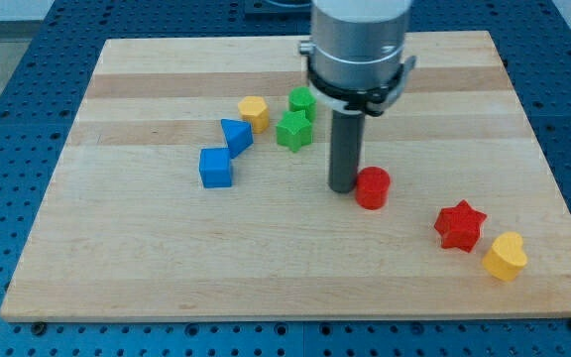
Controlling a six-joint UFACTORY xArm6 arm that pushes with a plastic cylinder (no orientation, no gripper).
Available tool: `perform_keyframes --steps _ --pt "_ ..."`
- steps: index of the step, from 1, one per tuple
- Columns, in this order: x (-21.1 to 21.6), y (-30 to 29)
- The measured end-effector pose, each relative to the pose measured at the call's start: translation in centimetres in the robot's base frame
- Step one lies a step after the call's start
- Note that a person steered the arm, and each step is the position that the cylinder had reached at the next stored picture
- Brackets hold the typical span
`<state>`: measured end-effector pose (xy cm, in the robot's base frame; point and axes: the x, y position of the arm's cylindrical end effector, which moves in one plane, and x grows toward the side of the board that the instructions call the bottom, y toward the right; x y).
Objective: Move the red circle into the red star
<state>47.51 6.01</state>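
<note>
The red circle (372,186) is a short red cylinder just right of the board's middle. The red star (460,225) lies to its lower right, a gap apart. My tip (342,188) stands right against the red circle's left side, touching or nearly touching it. The rod rises to the arm's grey body at the view's top.
A yellow heart (505,257) sits just lower right of the red star, near the wooden board's (167,278) right edge. Left of my rod: a green star (292,130), a green block (301,101), a yellow hexagon (254,111), a blue triangle (235,136), a blue cube (216,168).
</note>
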Motion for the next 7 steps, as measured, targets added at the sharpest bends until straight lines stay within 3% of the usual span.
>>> perform_keyframes --steps 3,7 --pt "3.1 2.1" --pt "3.1 5.7"
